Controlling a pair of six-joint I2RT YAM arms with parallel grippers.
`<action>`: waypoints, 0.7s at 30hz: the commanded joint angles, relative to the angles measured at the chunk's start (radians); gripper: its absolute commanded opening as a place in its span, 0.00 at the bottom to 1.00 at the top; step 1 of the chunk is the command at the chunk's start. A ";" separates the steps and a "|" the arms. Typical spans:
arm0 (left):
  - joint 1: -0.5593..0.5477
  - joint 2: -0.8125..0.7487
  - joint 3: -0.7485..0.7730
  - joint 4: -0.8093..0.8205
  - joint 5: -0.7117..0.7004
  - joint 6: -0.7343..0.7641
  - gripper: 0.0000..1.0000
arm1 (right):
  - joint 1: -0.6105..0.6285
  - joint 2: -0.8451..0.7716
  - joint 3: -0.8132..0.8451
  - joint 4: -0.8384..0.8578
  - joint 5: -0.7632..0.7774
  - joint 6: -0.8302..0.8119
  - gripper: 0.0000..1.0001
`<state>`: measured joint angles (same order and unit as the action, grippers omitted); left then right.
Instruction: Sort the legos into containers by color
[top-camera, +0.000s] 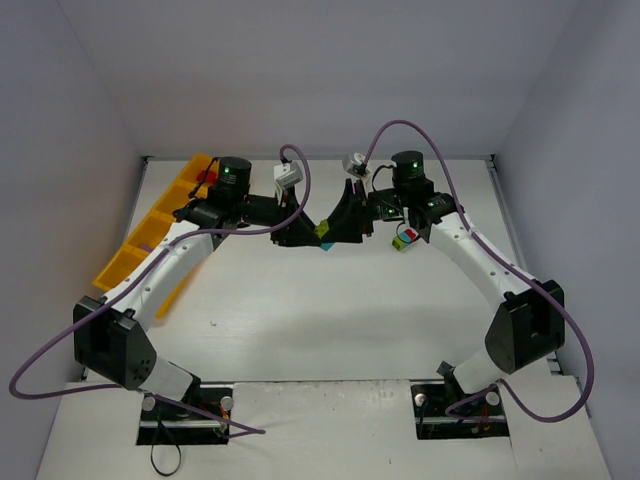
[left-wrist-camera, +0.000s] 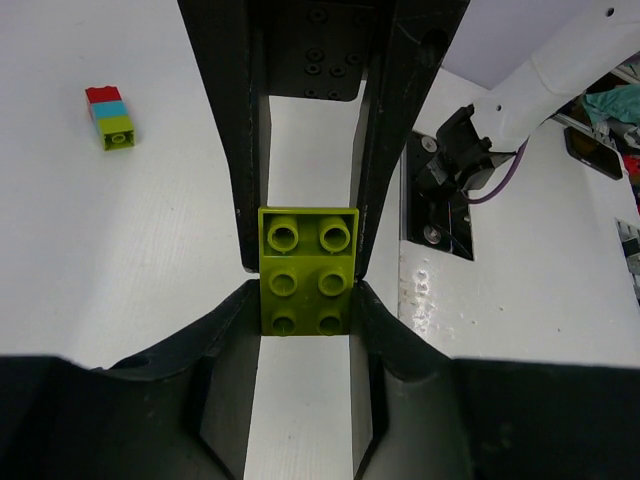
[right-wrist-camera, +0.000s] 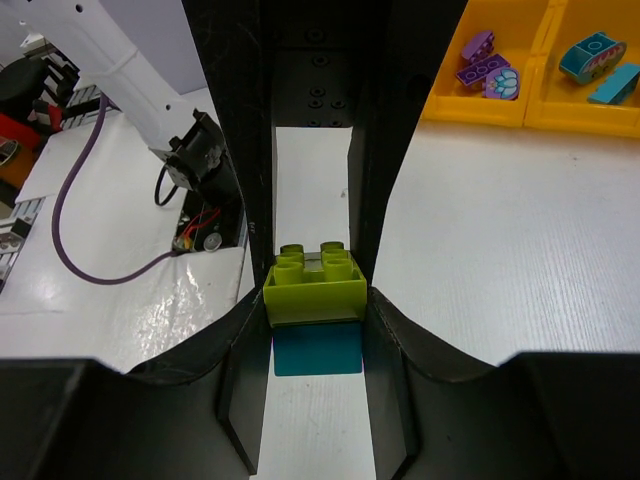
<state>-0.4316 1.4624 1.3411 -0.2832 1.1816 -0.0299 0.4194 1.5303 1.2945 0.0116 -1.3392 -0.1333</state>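
A lime green brick (left-wrist-camera: 307, 268) stacked on a teal brick (right-wrist-camera: 317, 348) hangs between both grippers at mid-table (top-camera: 324, 234). My left gripper (left-wrist-camera: 305, 300) is shut on the lime end of this stack. My right gripper (right-wrist-camera: 317, 310) is shut on it from the opposite side, its fingers flanking the teal brick and the lime brick's base. A red, teal and lime stack (top-camera: 405, 239) lies on the table by the right arm; it also shows in the left wrist view (left-wrist-camera: 110, 116). The orange-yellow tray (top-camera: 135, 250) lies at the far left.
In the right wrist view the tray (right-wrist-camera: 470, 108) holds purple pieces (right-wrist-camera: 483, 68) in one compartment and teal pieces (right-wrist-camera: 595, 60) in the one beside it. Purple cables loop off both arms. Grey walls close in the table on three sides.
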 joint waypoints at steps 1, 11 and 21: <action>-0.007 -0.005 0.046 0.078 0.015 0.027 0.05 | 0.013 -0.004 0.049 0.056 -0.029 0.004 0.02; -0.001 -0.020 0.021 0.075 -0.020 0.094 0.00 | -0.008 -0.039 0.011 0.045 0.037 0.015 0.74; 0.002 -0.010 0.039 0.070 -0.027 0.102 0.00 | -0.030 -0.061 -0.041 0.013 0.104 -0.018 0.70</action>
<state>-0.4316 1.4643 1.3411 -0.2787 1.1355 0.0425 0.3985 1.5227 1.2560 -0.0032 -1.2560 -0.1326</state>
